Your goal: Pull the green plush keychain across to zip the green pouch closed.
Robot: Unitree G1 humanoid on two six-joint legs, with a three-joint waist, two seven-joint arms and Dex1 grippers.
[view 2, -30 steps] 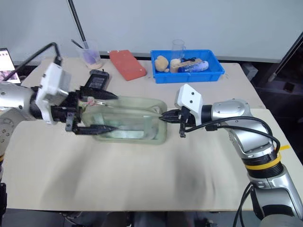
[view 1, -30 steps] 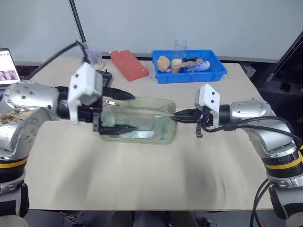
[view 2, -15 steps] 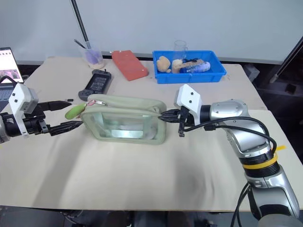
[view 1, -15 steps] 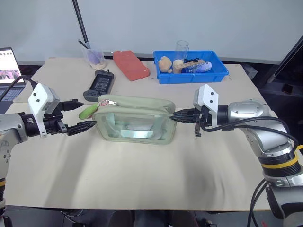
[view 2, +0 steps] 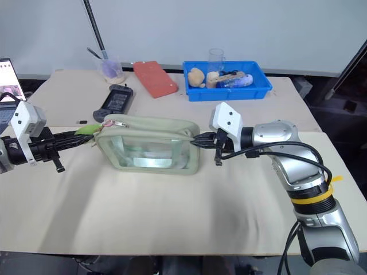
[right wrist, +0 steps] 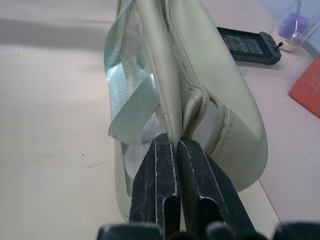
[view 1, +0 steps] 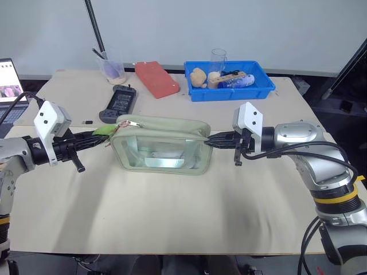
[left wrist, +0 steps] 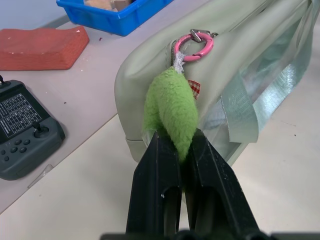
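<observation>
The green pouch [view 1: 160,144] stands in the middle of the table, a pale sage bag with clear side panels. The green plush keychain [left wrist: 169,107] hangs from a pink ring [left wrist: 194,44] at the zipper on the pouch's left end. My left gripper [left wrist: 175,146] is shut on the plush's lower end, and it shows left of the pouch [view 1: 102,137]. My right gripper [right wrist: 170,142] is shut on the fabric edge at the pouch's right end, beside a cord loop, and holds level there [view 1: 210,141].
A blue bin [view 1: 261,89] with tan plush toys and a clear glass stands at the back right. A red block [view 1: 156,78], a black controller [view 1: 117,103] and a cup [view 1: 112,70] lie behind the pouch. A laptop [view 1: 8,77] is at the left edge.
My left gripper swung from over the pouch out to its left end, stood open around the plush keychain, then shut on it. The right gripper kept its hold.
</observation>
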